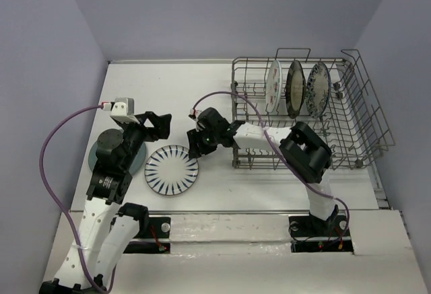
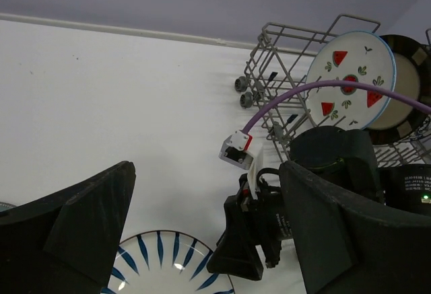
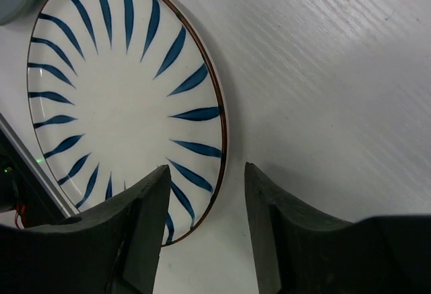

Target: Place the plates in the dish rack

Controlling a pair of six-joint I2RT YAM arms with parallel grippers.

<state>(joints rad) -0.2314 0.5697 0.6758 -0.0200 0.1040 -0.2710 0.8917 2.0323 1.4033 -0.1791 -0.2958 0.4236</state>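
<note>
Three plates [image 1: 295, 87] stand upright in the rack [image 1: 363, 129]. The striped plate [image 1: 172, 169] lies flat, with the right gripper [image 1: 197, 147] at its rack-side edge and the teal plate [image 1: 138, 161] further left.

Left wrist: the left gripper [image 2: 207, 166] is spread wide and empty.

Right wrist: parted fingers [image 3: 145, 227] straddle the rim and are judged unclamped.

The right gripper [image 3: 207, 169] has its jaws apart, straddling the rim of the blue-striped plate [image 3: 121, 105], which lies flat on the white table [image 3: 323, 72]

Overhead camera looks down from behind; both close wrist cameras apparently share the striped plate [image 3: 121, 105].
</note>
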